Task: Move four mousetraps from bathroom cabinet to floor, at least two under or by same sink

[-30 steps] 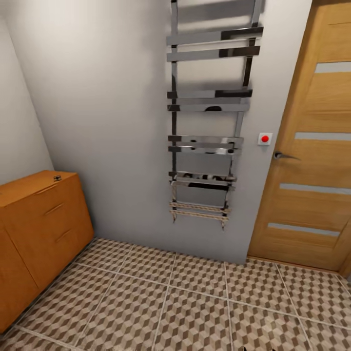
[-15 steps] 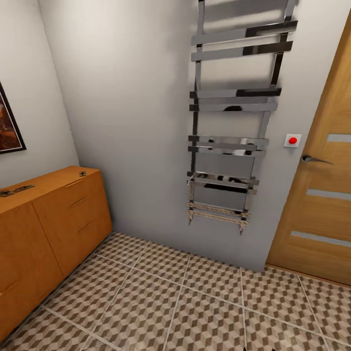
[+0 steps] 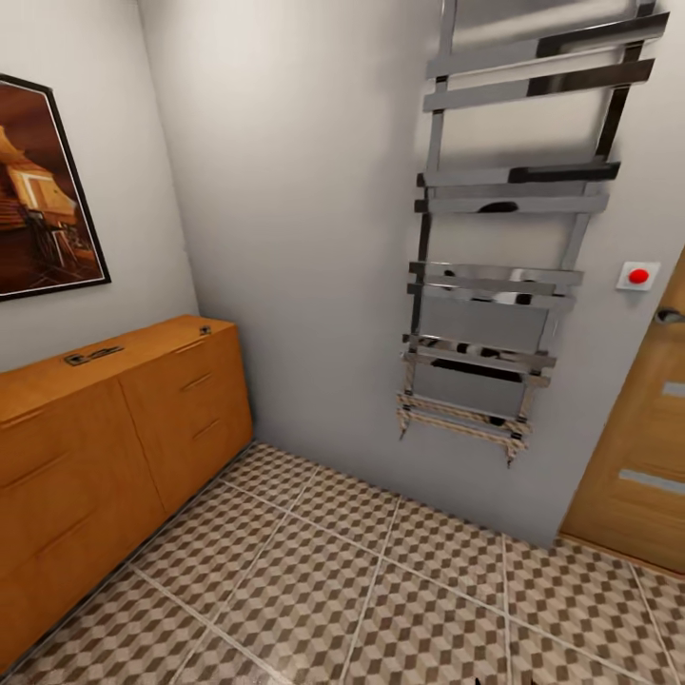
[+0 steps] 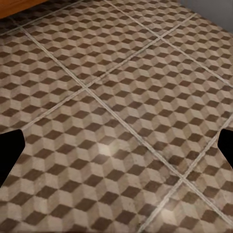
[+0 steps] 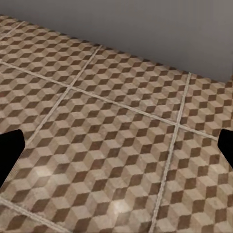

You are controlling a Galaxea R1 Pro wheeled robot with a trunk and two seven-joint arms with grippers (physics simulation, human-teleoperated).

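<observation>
The orange-brown wooden cabinet (image 3: 114, 428) stands along the left wall in the head view, its drawers shut. On its flat top lie two small flat mousetraps with dark wire, one near the middle (image 3: 92, 356) and one at the far end (image 3: 204, 330). The cube-patterned bathroom floor (image 3: 381, 590) spreads out in front of it. The sink is out of view. My left gripper (image 4: 116, 150) hangs open over bare tiles, its dark fingertips (image 4: 9, 150) wide apart. My right gripper (image 5: 116, 148) is likewise open above the floor, close to the grey wall.
A tall chrome towel radiator (image 3: 504, 266) hangs on the far wall, with a red button (image 3: 637, 276) beside it. A wooden door (image 3: 647, 457) closes the right side. A framed picture (image 3: 43, 190) hangs above the cabinet.
The camera has swung left: cabinet, radiator and door have all slid right in the picture, and the framed picture and more of the cabinet top have come into sight.
</observation>
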